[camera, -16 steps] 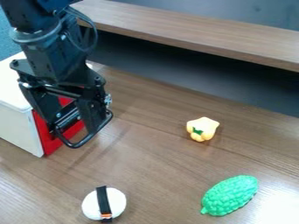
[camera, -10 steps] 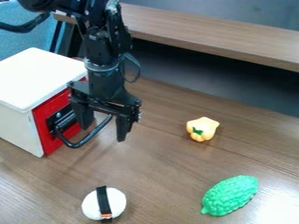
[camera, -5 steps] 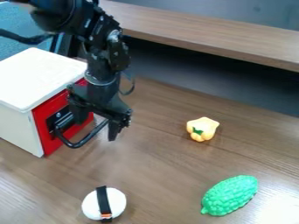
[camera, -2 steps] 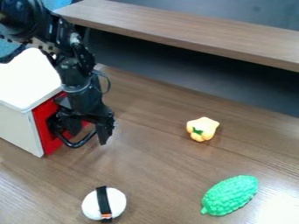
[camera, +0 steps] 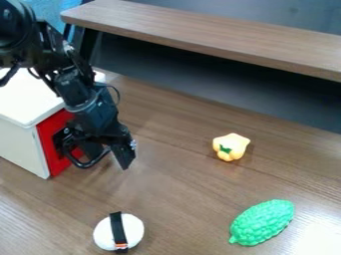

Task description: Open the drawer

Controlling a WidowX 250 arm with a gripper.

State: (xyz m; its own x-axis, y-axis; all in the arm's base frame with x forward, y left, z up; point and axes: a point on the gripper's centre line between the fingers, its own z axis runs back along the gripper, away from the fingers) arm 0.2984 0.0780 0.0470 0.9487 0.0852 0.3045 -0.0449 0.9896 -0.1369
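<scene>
We see our robot arm (camera: 70,84), upper L of pic: all blk, w/ fat round bits, a skinny blk cable (camera: 118,92) & a gray ring (camera: 83,106).

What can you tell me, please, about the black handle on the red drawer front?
The handle is a slim, smooth, rounded bar, bent into a loop that looks like metal or hard plastic. It juts from the red drawer front, which looks closed against the white cabinet, and hangs above the tabletop. The gripper is right at it, hiding part of the loop; whether they touch, I cannot tell.
</scene>
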